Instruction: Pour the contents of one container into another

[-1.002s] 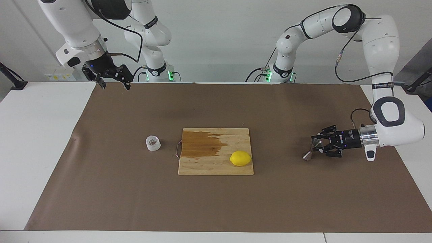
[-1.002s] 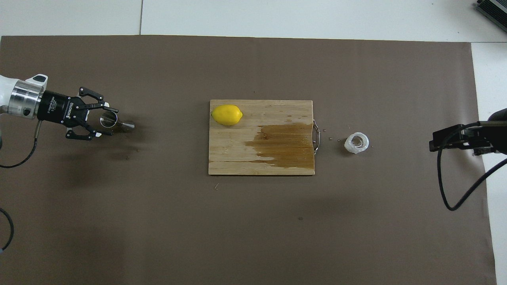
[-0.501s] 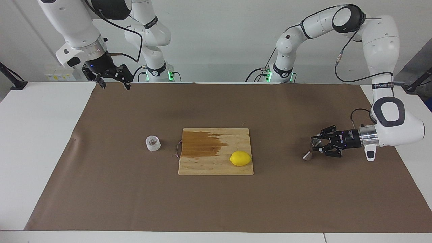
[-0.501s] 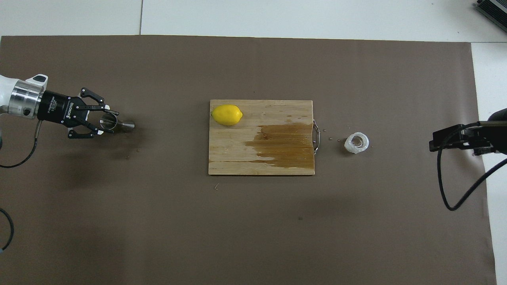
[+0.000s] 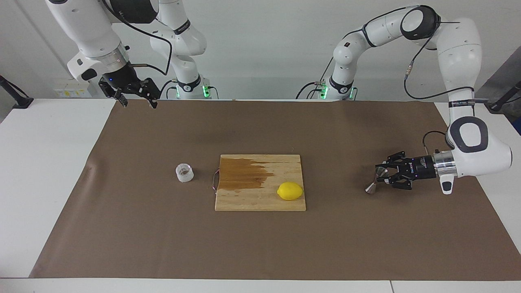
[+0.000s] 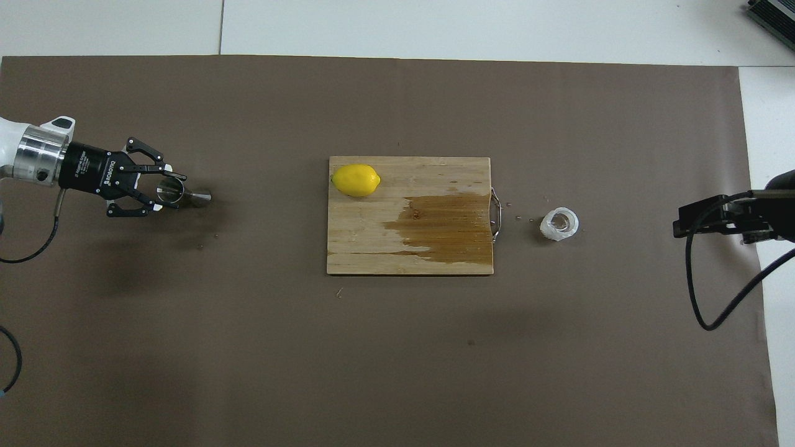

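brown table mat (image 5: 163, 244), cutting board (image 5: 260, 199), glass cup (image 5: 184, 172), jigger (image 5: 375, 180)

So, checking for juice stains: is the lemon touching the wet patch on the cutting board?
Apart. The overhead view shows dry wood between the lemon and the wet patch.

A cutting board (image 5: 260, 182) is placed at the middle of the worktop (image 5: 260, 252). A lemon (image 5: 290, 191) is set on the board, at its corner farther from the robots and toward the left arm's end. A glass cup (image 5: 184, 172) is stood on the worktop just beside the board's handle, toward the right arm's end. A jigger (image 5: 375, 180) is found well apart from the board toward the left arm's end, tilted, with the left gripper (image 5: 386, 176) at its upper cone. The right gripper (image 5: 136, 97) is held over the worktop, at the right arm's end.
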